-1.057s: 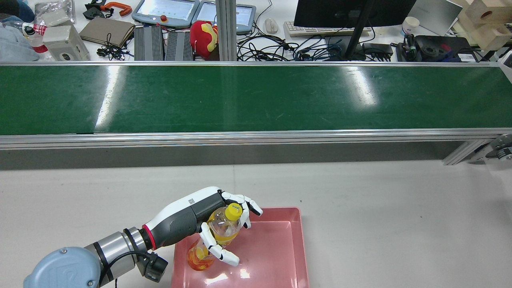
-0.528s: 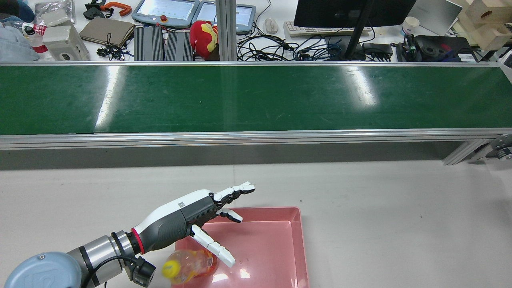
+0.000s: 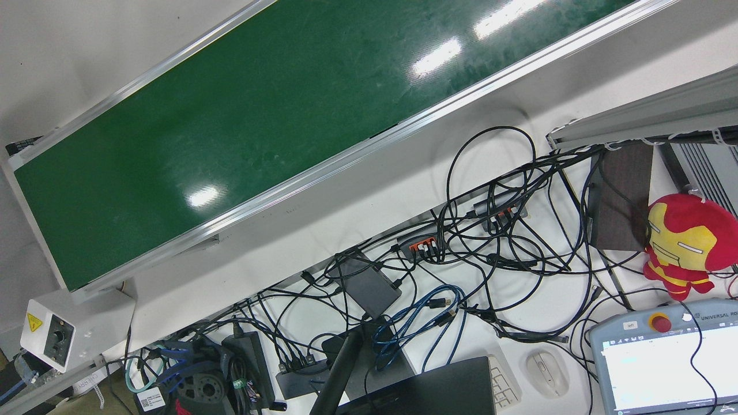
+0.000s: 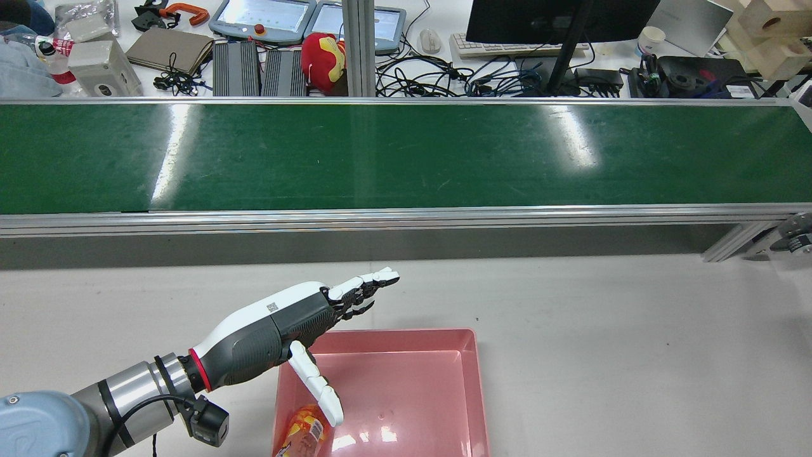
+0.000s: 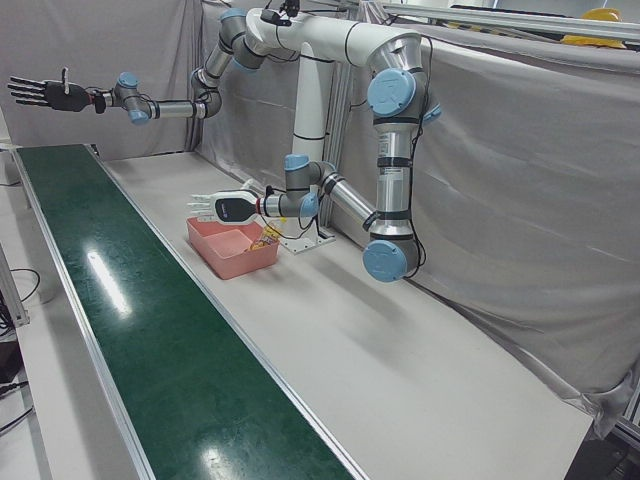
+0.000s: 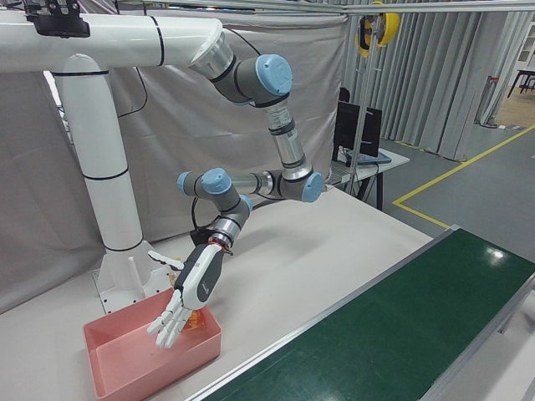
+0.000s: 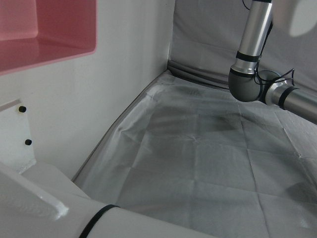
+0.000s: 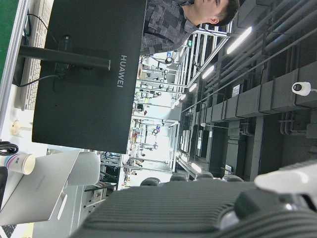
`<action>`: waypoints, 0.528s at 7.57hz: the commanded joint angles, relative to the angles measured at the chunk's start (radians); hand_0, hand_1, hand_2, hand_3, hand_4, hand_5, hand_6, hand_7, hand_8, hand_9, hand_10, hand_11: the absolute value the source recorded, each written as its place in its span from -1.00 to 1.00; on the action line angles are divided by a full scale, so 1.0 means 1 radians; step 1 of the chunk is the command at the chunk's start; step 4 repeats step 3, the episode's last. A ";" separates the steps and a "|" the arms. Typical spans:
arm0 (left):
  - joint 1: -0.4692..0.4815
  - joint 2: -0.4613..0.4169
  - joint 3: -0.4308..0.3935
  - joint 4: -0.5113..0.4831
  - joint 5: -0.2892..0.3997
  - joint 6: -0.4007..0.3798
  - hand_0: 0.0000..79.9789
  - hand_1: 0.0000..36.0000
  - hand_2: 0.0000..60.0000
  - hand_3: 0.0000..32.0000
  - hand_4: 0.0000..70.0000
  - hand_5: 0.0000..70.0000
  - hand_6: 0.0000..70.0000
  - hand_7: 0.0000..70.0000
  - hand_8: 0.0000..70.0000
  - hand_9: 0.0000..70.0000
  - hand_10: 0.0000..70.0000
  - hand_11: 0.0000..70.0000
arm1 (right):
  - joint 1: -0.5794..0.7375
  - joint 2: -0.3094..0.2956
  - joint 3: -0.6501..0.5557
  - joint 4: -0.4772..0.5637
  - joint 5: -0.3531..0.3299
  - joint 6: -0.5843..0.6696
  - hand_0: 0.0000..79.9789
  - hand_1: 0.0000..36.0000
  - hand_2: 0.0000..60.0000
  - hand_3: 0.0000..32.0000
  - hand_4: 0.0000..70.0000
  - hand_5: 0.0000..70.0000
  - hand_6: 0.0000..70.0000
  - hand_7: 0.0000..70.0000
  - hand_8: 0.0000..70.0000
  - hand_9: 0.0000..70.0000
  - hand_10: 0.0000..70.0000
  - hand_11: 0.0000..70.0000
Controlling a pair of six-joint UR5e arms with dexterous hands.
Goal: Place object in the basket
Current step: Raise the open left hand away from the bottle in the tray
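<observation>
Rear view: left hand (image 4: 279, 324) splayed empty over glossy pink basket (image 4: 444, 406), plastic bottle (image 4: 303, 433) inside.

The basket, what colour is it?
Pink. The basket shows best in the rear view.

Since ~1 s ago we see the left hand (image 4: 285, 330) has let go of the bottle (image 4: 303, 435): fingers (image 4: 368, 282) were wrapped round it, now straight and spread, holding nothing. Hand has risen but is still over the pink basket (image 4: 466, 393). Bottle was upright in the grasp w/ yellow cap up; now lies on its side in the basket's near-left corner, partly cut by frame edge, cap out of sight.
</observation>
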 commanded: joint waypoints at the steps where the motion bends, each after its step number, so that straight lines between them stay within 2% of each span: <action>1: -0.056 -0.001 -0.056 0.040 0.000 -0.001 0.53 -0.61 -1.00 -0.90 -0.96 -0.53 -1.00 -0.93 -1.00 -1.00 -0.94 -0.85 | 0.000 0.000 0.002 0.000 0.000 0.000 -1.00 -1.00 -1.00 -1.00 -1.00 -1.00 -1.00 -1.00 -1.00 -1.00 -1.00 -1.00; 4: -0.064 -0.001 -0.064 0.043 0.000 -0.003 0.51 -0.58 -1.00 -0.91 -0.97 -0.52 -1.00 -0.93 -1.00 -1.00 -0.93 -0.83 | 0.000 0.000 0.002 0.000 0.000 0.000 -1.00 -1.00 -1.00 -1.00 -1.00 -1.00 -1.00 -1.00 -1.00 -1.00 -1.00 -1.00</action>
